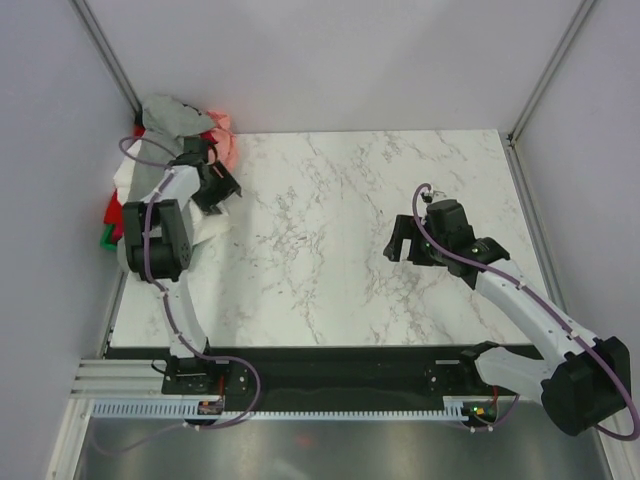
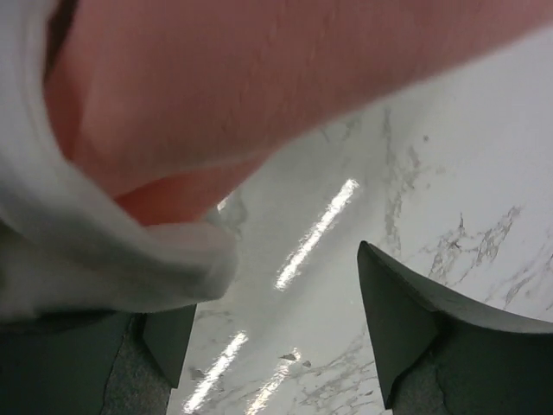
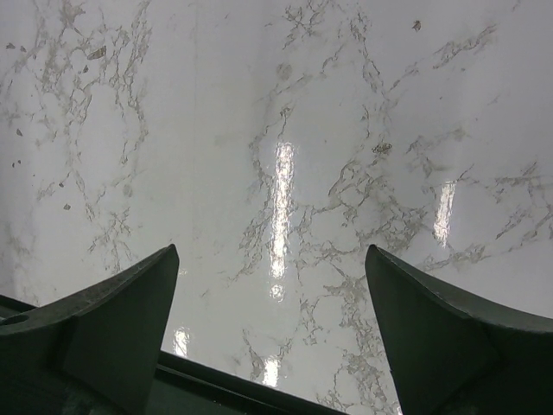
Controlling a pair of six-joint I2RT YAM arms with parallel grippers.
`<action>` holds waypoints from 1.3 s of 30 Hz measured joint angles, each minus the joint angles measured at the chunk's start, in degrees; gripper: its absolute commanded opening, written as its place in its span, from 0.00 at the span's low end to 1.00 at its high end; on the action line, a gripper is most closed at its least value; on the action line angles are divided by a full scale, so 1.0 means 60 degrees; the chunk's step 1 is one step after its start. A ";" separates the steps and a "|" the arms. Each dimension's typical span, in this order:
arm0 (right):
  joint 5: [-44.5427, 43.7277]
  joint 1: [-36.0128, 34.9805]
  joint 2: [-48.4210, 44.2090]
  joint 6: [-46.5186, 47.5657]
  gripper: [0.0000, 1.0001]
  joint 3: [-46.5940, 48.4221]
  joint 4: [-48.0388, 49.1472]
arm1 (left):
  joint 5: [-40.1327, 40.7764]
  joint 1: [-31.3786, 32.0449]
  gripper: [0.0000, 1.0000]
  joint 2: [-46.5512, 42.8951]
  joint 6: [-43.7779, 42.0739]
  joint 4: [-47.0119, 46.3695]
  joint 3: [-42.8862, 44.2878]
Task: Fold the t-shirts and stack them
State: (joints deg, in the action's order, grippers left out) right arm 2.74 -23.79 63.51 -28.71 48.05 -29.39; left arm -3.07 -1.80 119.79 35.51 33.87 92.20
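T-shirts (image 1: pixel 183 125) lay heaped at table's (image 1: pixel 350 200) far-left corner. Likely light, limp, apt to snag together; best pinched at hem or shoulder. Left pincer (image 1: pixel 215 186) stood part open beside white shirt (image 2: pixel 104 251), clamping nothing. Right pincer (image 1: pixel 405 242) stood wide open, empty.

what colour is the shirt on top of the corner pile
Grey. The top t-shirt shows best in the top external view.

Bright even overhead light, streaky glare on the marble table (image 3: pixel 281 199), blurry pink cloth (image 2: pixel 259 78) up close
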 measured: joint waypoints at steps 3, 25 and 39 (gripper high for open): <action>-0.0004 0.0000 -0.0011 0.0000 0.97 0.0000 0.0004 | -0.0251 -0.0590 0.82 -0.0350 -0.0135 0.0117 -0.0120; -0.0219 0.0000 -0.0736 0.0022 0.98 -0.0004 -0.0441 | 0.2393 -0.1177 0.89 -0.1257 -0.1894 0.0535 0.2459; -0.0226 0.0000 -0.0769 0.0291 0.98 -0.0004 -0.0634 | 0.2397 -0.1982 0.02 0.0736 -0.2452 0.1705 0.3967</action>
State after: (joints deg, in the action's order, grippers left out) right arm 1.39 -23.79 58.89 -26.96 48.03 -33.19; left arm 11.31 -13.69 124.20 20.80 44.10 116.01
